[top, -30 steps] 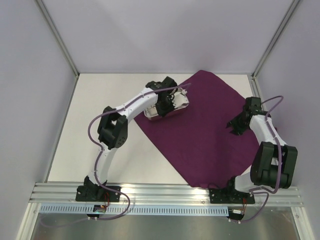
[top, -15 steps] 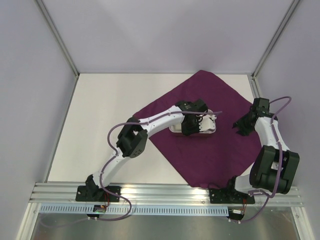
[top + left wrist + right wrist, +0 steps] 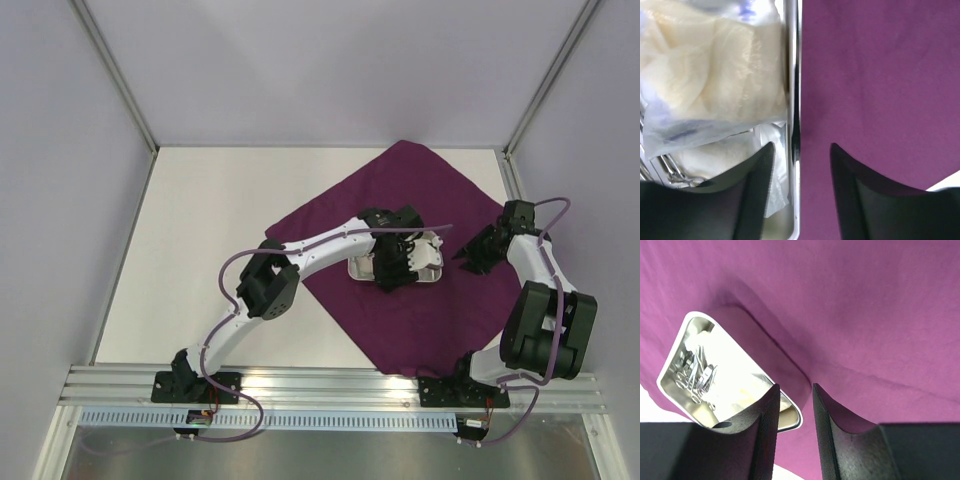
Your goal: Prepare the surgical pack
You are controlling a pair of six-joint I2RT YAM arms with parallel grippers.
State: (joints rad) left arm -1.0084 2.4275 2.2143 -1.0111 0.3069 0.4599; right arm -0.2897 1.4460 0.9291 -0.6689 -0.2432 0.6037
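The purple cloth (image 3: 400, 190) lies spread flat as a diamond on the white table. The steel tray (image 3: 433, 257) stands near its middle, holding white gauze (image 3: 715, 65) and steel clamps (image 3: 695, 375). My left gripper (image 3: 395, 270) hovers over the tray with its jaws open astride the tray's long rim (image 3: 796, 100): one finger inside, one over the cloth (image 3: 880, 75). In the left wrist view the gripper (image 3: 802, 146) touches nothing. My right gripper (image 3: 468, 260) sits just right of the tray, low over the cloth. Its jaws (image 3: 796, 386) stand apart and empty, beside the tray's corner (image 3: 790, 415).
Bare white table (image 3: 210, 230) stretches left of the cloth. Enclosure walls and metal corner posts (image 3: 520, 120) close in the back and sides. An aluminium rail (image 3: 330, 385) carrying the arm bases runs along the near edge.
My left arm carried the tray from the cloth's left edge to its middle, set it down and opened its jaws. The right gripper stayed almost still.
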